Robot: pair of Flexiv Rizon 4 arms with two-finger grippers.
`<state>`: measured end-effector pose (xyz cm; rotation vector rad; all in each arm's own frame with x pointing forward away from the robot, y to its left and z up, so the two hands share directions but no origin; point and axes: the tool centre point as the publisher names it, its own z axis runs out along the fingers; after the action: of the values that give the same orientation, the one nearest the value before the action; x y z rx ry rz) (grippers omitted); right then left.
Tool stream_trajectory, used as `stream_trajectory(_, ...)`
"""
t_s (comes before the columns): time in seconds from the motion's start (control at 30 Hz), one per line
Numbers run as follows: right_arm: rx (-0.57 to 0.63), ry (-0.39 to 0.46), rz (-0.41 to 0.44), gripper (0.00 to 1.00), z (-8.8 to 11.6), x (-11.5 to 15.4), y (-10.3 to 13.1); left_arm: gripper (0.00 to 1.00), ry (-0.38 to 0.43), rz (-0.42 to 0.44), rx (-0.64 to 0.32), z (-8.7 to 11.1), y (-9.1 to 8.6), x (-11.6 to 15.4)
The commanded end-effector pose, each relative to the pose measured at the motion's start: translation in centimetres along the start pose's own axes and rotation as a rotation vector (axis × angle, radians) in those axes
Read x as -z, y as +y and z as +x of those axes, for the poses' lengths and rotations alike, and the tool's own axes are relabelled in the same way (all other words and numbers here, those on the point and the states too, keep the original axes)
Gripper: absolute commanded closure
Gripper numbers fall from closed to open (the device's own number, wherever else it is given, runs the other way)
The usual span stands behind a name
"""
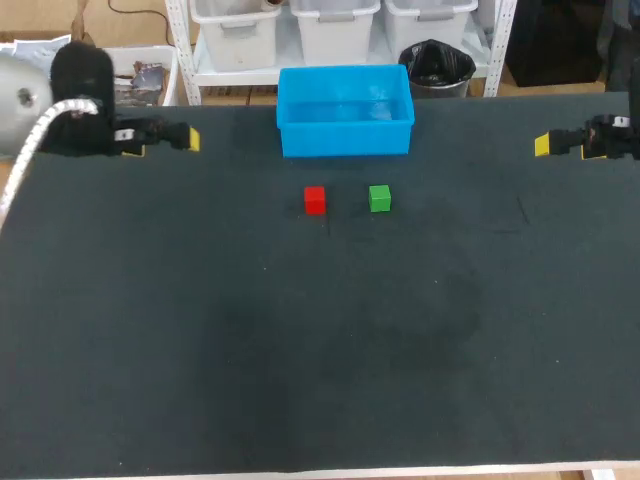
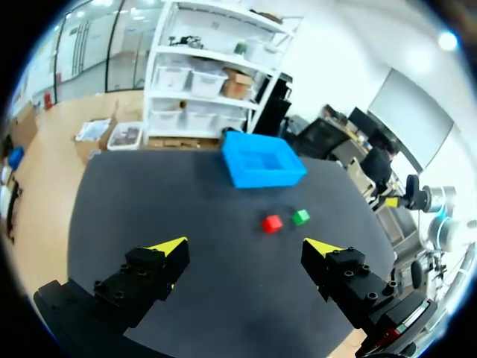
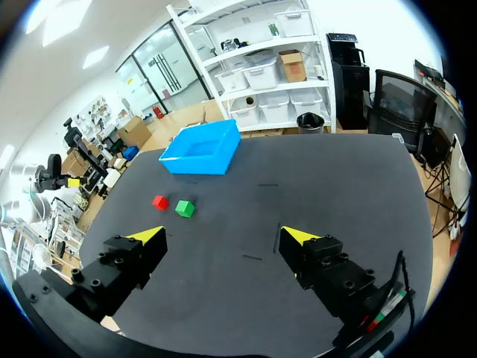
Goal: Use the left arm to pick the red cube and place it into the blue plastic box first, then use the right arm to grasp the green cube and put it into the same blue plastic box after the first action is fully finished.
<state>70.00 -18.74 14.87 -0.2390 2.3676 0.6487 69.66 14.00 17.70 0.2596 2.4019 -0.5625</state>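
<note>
Here the blue plastic box (image 1: 345, 135) stands open side up at the far edge of the dark table (image 1: 300, 350), about midway along that edge, with its blue floor in plain view. The red cube (image 1: 315, 199) lies flat on the table a little way in front of the box's near wall, level with the box's left half. The green cube (image 1: 379, 198) lies the same way out from that wall, level with the box's right half. The two cubes are side by side but apart, with a strip of bare table between them, and neither touches the box.

The left gripper (image 2: 246, 246) is well off to the left of the box, close to the table's left edge. Its two yellow-tipped fingers are spread wide and hold nothing. In its wrist view the box lies ahead of it, and both cubes sit between the fingers' line and the box, the red one nearer this gripper than the green.

The right gripper (image 3: 222, 236) is well off to the right of the box, near the table's right edge. Its fingers are also spread wide with only dark table between them. From its wrist view the box lies ahead, with the green cube nearer this gripper and the red cube just beyond it.
</note>
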Motion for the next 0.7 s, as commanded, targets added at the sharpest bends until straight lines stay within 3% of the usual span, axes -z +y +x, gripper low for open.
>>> stream_trajectory(0.03,-0.001,0.001,0.005,0.00,0.0,0.0,0.1,0.00,0.090,-0.351,-0.026,-1.5,-2.2,-1.6)
stream_trajectory(0.23,-0.001,0.001,0.005,0.00,0.0,0.0,0.1,0.00,0.174,-0.426,-0.059,-1.6,-4.4,-2.8)
stream_trajectory(0.33,-0.001,0.001,0.005,0.00,0.0,0.0,0.1,0.00,0.203,-0.433,-0.038,-1.7,-5.0,-3.2)
stream_trajectory(0.57,-0.001,0.001,0.005,0.00,0.0,0.0,0.1,0.00,0.270,-0.540,-0.016,-1.8,-6.1,-4.4)
stream_trajectory(0.7,-0.001,0.001,0.005,0.00,0.0,0.0,0.1,0.00,0.292,-0.549,0.015,-1.9,-6.7,-5.2)
